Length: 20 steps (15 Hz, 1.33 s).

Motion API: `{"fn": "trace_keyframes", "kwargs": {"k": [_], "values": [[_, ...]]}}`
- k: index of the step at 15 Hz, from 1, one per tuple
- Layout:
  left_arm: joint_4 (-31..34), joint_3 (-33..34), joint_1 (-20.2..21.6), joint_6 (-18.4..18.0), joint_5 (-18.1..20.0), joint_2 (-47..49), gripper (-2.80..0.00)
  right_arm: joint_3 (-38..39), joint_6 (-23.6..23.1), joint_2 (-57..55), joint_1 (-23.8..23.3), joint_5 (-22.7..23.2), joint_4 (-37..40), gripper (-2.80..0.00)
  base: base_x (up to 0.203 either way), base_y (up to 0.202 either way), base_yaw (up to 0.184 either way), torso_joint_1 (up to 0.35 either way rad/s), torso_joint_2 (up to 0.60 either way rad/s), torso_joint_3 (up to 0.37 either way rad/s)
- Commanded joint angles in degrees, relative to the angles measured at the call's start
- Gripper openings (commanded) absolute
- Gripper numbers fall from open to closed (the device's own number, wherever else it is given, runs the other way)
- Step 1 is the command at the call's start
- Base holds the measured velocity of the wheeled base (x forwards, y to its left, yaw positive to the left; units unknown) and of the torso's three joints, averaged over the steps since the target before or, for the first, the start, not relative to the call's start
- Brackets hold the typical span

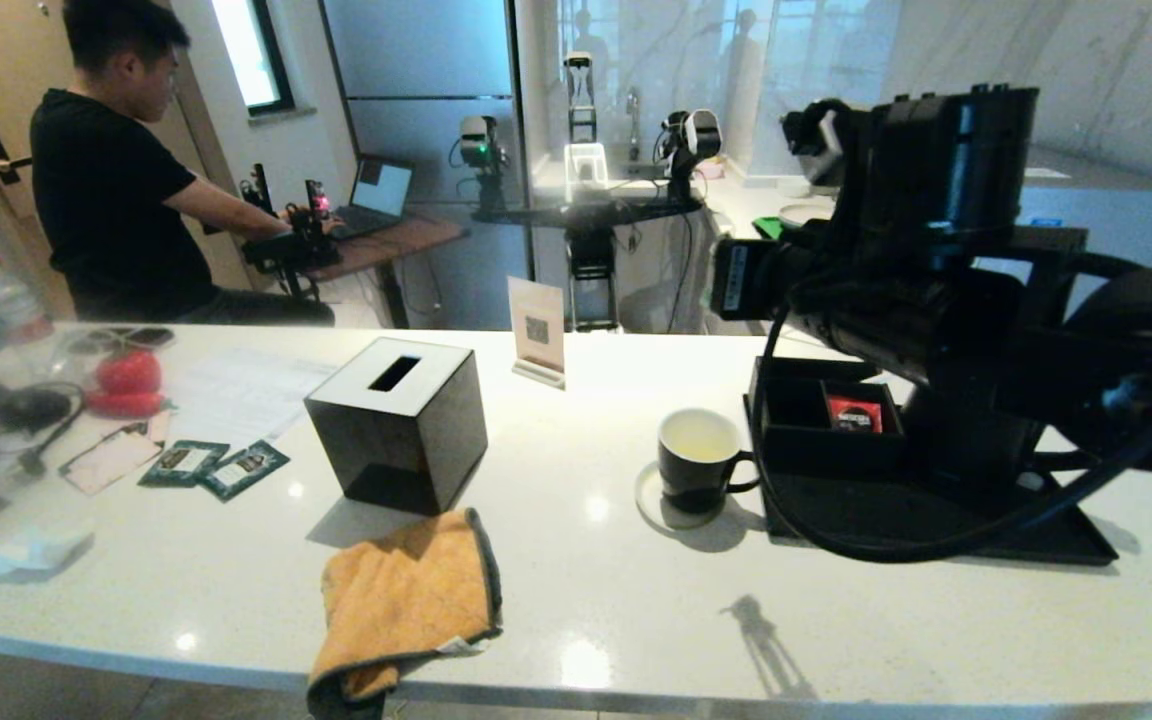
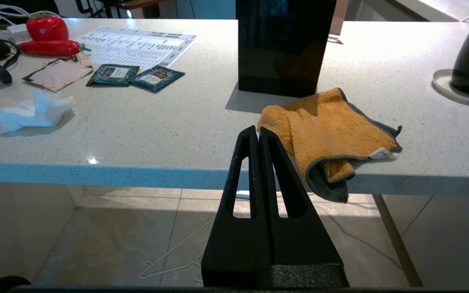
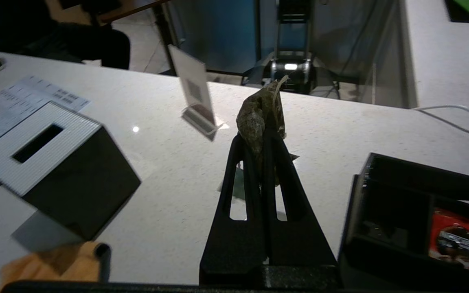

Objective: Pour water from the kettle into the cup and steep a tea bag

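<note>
Head view: one cup (image 1: 698, 459), two green packets (image 1: 214, 466); right hand (image 3: 264, 142) clamped on one tea bag (image 3: 259, 118).

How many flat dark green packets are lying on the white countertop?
2. Both flat dark green packets lie side by side, touching, left of the black tissue box: one nearer the red toy vegetables, the other beside it. More may be hidden elsewhere.

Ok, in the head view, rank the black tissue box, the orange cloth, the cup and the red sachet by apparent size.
1. Black tissue box and orange cloth: look similar, and the cloth lies nearer the camera, so unranked.
2. Cup.
3. Red sachet.
</note>
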<state>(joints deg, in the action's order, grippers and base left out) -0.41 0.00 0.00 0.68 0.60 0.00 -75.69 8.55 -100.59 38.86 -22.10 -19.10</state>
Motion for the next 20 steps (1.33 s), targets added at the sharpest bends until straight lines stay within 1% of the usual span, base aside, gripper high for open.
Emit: {"fn": "trace_keyframes", "kwargs": {"k": [1, 3, 6, 8, 20], "values": [[0.0, 0.0, 0.0, 0.0, 0.0, 0.1, -2.8, 0.0, 0.0, -0.8, 2.4, 0.4, -0.1, -2.8, 0.0, 0.0, 0.0, 0.0, 0.0, 0.0], [0.0, 0.0, 0.0, 0.0, 0.0, 0.1, -2.8, -0.1, 0.0, -1.6, 3.9, 0.5, -0.3, -2.8, 0.0, 0.0, 0.0, 0.0, 0.0, 0.0], [0.0, 0.0, 0.0, 0.0, 0.0, 0.1, -2.8, -0.2, -0.7, -3.6, 6.1, 0.5, -4.5, -2.8, 0.0, 0.0, 0.0, 0.0, 0.0, 0.0], [0.0, 0.0, 0.0, 0.0, 0.0, 0.1, -2.8, -0.1, -2.3, -4.5, 6.4, 0.6, -5.7, -2.8, 0.0, 0.0, 0.0, 0.0, 0.0, 0.0], [0.0, 0.0, 0.0, 0.0, 0.0, 0.1, -2.8, -0.2, -2.5, -5.7, 6.8, 0.6, -6.4, -2.8, 0.0, 0.0, 0.0, 0.0, 0.0, 0.0]]}}
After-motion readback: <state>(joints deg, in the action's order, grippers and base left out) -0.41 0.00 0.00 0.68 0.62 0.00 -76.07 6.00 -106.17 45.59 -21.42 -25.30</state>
